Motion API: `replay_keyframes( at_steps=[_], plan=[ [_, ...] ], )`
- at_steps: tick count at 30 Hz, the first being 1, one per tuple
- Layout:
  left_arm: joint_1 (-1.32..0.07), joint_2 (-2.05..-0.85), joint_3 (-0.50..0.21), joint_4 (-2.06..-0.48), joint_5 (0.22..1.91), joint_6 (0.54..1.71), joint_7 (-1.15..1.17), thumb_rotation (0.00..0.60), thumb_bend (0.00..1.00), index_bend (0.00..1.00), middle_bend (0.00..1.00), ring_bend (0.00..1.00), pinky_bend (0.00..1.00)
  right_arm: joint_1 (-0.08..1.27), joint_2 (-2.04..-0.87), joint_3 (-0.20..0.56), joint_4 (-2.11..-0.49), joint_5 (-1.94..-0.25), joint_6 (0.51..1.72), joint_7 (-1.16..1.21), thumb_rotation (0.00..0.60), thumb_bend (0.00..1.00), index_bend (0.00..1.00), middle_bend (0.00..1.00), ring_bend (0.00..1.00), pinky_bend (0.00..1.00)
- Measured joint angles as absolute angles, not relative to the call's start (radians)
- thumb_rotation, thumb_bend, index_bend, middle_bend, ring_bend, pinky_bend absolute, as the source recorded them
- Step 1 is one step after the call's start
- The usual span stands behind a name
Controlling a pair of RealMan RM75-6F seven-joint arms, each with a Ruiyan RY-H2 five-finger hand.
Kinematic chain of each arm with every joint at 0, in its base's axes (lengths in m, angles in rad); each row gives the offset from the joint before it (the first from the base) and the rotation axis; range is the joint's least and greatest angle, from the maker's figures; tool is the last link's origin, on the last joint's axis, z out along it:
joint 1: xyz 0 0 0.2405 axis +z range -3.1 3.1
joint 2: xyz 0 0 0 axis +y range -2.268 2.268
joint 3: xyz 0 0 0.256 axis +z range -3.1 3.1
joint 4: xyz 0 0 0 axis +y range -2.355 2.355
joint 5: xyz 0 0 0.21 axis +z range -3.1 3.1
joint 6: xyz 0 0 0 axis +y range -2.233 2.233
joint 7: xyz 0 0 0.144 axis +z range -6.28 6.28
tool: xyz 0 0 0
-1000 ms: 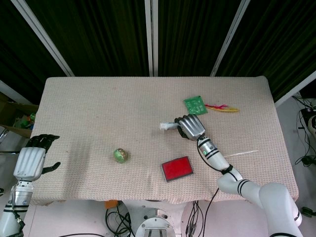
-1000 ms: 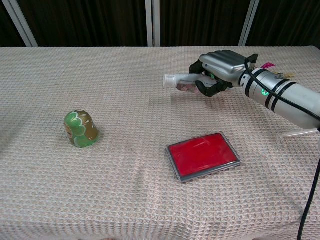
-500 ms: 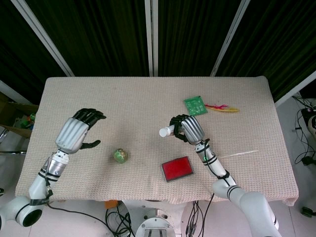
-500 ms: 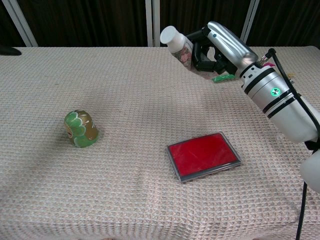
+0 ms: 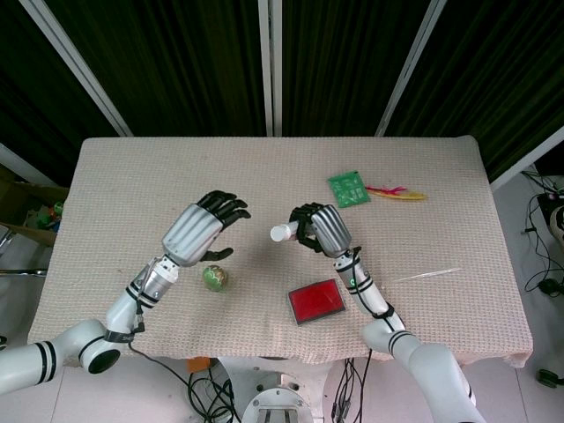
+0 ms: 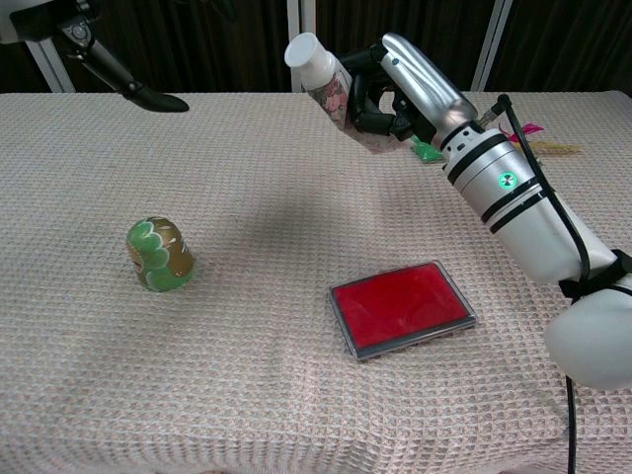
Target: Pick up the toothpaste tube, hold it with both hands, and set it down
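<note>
My right hand [image 5: 319, 228] [image 6: 400, 84] grips the toothpaste tube [image 5: 284, 232] [image 6: 327, 85] and holds it well above the table, its white cap pointing toward my left side. My left hand [image 5: 201, 231] hovers in the air a short way to the left of the cap, fingers spread and apart, holding nothing. In the chest view the edge of my left hand with a whole black finger [image 6: 148, 96] shows at the top left. A gap separates the left hand from the tube.
A green painted egg-shaped toy [image 5: 215, 278] [image 6: 159, 255] lies below my left hand. A red flat case [image 5: 315, 301] [image 6: 401, 306] sits under my right forearm. A green card [image 5: 348, 187] and a pink-yellow feather [image 5: 398, 192] lie at the back right, a thin stick [image 5: 429, 275] at the right.
My right hand has lifted the tube off the table and carried it up and left. My left hand has swung in from the far left edge toward the tube.
</note>
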State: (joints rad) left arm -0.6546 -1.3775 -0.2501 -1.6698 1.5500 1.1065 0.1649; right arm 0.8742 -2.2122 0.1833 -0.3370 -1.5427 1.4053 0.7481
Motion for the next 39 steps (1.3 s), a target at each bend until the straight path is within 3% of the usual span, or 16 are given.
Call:
replay_keyframes(
  at_steps=[8,17,39],
  plan=[
    [-0.685,-1.455,-0.278,-1.655,1.487,1.131,0.19,0.6,0.25,0.34,0.24,0.19,0.22,0.918,-2.23,0.204,-0.348,-1.517,1.354,0.69,0.6,0.68,0.82,0.67,0.58,0.68],
    [-0.701,-1.53,-0.271,-1.606,1.468,1.178,0.224,0.6,0.26,0.36,0.25,0.19,0.22,0.957,-2.243,0.227,-0.373,-1.493,1.315,0.675,0.6,0.68,0.82,0.67,0.58,0.68],
    [-0.708,-1.548,-0.239,-1.593,1.465,1.214,0.223,0.574,0.33,0.4,0.25,0.19,0.22,0.985,-2.257,0.234,-0.379,-1.479,1.289,0.659,0.6,0.69,0.82,0.67,0.58,0.68]
  ],
)
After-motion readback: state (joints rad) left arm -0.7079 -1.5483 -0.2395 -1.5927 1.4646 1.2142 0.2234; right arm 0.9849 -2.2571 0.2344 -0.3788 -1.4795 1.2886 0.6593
